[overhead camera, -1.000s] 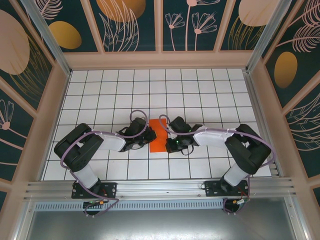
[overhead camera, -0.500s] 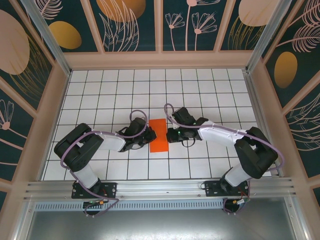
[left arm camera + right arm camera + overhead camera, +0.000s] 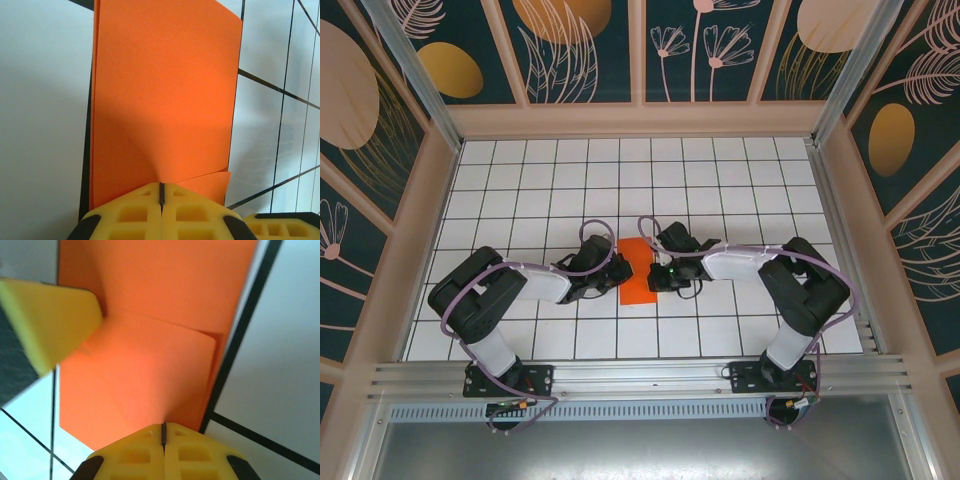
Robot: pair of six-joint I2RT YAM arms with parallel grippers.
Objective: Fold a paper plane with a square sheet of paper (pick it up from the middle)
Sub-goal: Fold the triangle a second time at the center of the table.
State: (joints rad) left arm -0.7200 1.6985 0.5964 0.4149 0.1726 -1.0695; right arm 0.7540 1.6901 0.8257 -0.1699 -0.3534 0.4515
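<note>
Partly under left end effector (image 3: 161, 194), paper (image 3: 160, 90)

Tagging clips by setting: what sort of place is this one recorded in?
Probably a purpose-built robot test cell, not a home: a white grid-tiled tabletop, enclosing wall panels printed with leaves and flowers, and an aluminium rail along the near edge.

I logged: one table (image 3: 520, 190), topped in white square tiles with dark grid lines; enclosing walls (image 3: 585, 50) of dark teal panels that bore pale flower outlines and orange ovals, framed in beige strips (image 3: 640, 118); one ribbed aluminium rail (image 3: 640, 378) along the table's near edge.
</note>
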